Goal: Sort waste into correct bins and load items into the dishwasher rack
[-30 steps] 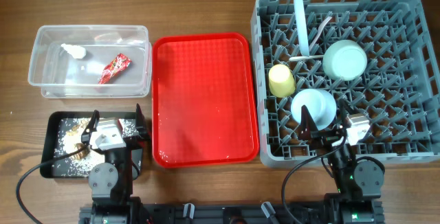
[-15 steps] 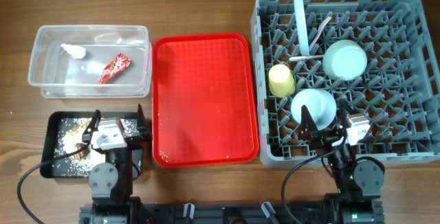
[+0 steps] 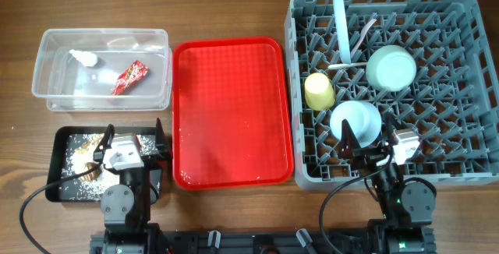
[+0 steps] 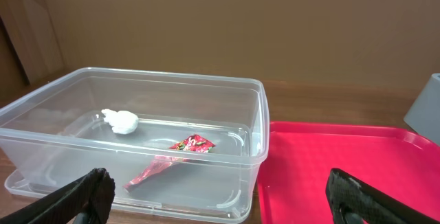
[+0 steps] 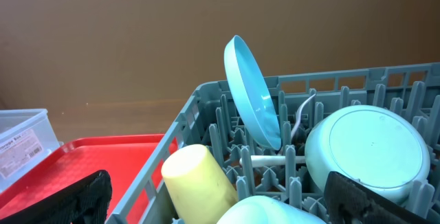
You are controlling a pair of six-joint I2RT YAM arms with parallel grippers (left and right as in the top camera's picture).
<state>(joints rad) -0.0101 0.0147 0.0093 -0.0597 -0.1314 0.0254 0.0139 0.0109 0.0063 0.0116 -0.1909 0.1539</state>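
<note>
The table (image 3: 234,5) is brown wood with a matt grain. The tub (image 3: 101,30) is clear, smooth plastic; the red tray (image 3: 230,114) is glossy plastic (light glints off it). The rack (image 3: 468,5) is dull grey plastic, the wrapper (image 3: 129,77) crinkled and shiny

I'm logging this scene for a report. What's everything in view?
Table: 1, brown wood, under everything.
Clear tub: 1, far left.
Wrapper: 1, red, in tub.
Scrap: 1, white, in tub.
Black tray: 1, near left.
Crumbs: scattered, beige, in black tray.
Serving tray: 1, red, centre.
Rack: 1, grey, right.
Plate: 1, light blue, upright in rack.
Cup: 1, yellow, in rack.
Bowl: 1, mint, in rack.
Round dish: 1, whitish, rack's near side.
Utensils: 2, white, between plate and bowl.
Left gripper: 1, black, open, over black tray.
Right gripper: 1, black, open, over rack's near edge.
</note>
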